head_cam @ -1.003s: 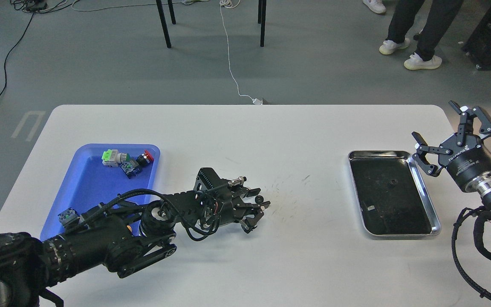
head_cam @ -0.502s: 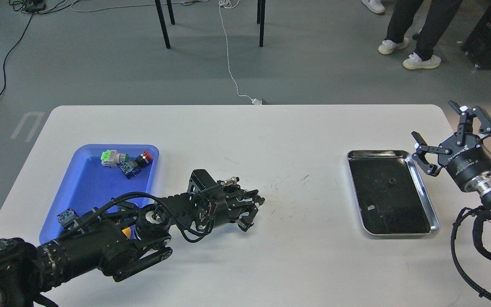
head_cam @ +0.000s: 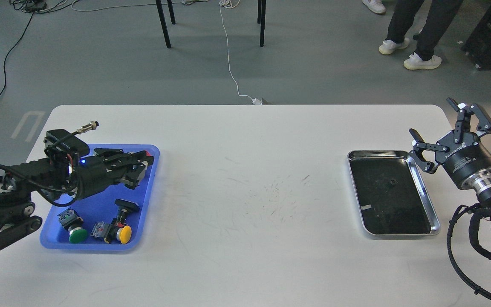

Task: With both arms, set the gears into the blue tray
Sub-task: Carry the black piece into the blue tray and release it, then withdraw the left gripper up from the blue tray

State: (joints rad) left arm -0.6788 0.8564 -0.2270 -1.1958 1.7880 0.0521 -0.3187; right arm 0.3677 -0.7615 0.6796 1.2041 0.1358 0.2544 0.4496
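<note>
While the left tool [head_cam: 143, 164] hangs over the blue tray [head_cam: 100, 204], grip unclear | tray's long side runs near-to-far at bench's left edge | right tool [head_cam: 439, 128] spread wide | white scratched bench [head_cam: 245, 179], grey floor.

left arm [head_cam: 36, 179]: swung from frame centre to far left, its gripper [head_cam: 145, 164] now over the blue tray [head_cam: 143, 200] upper end, uncovering green [head_cam: 73, 228], yellow [head_cam: 115, 230] push-buttons at the tray's lower end.
</note>
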